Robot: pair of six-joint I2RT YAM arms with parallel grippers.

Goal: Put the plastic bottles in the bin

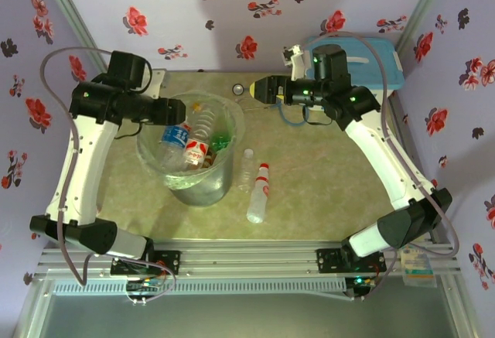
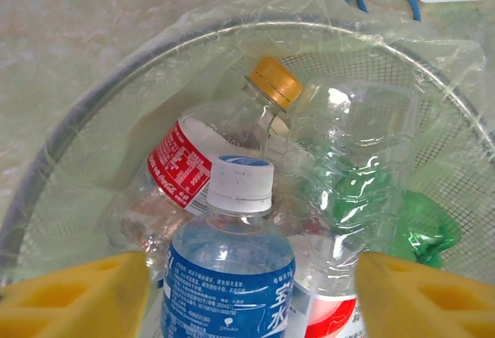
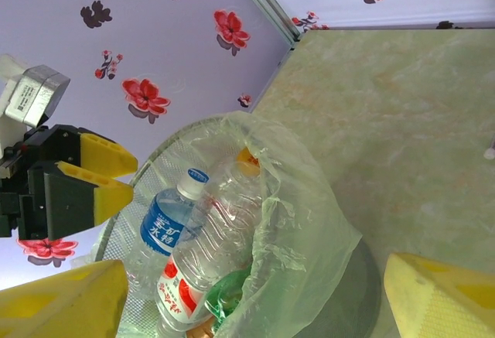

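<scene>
Left gripper [image 1: 180, 111] released over bin [image 1: 205, 191]; blue-labelled bottle [image 2: 228, 276] lies inside. Right gripper [image 1: 263, 89] spread, empty. 2 bottles [image 1: 257, 195] lie on table [image 1: 325, 191] just beside bin: grip 1 mid-body, across its length.

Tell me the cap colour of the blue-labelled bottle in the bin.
White. The cap of the blue-labelled bottle shows best in the left wrist view.
</scene>
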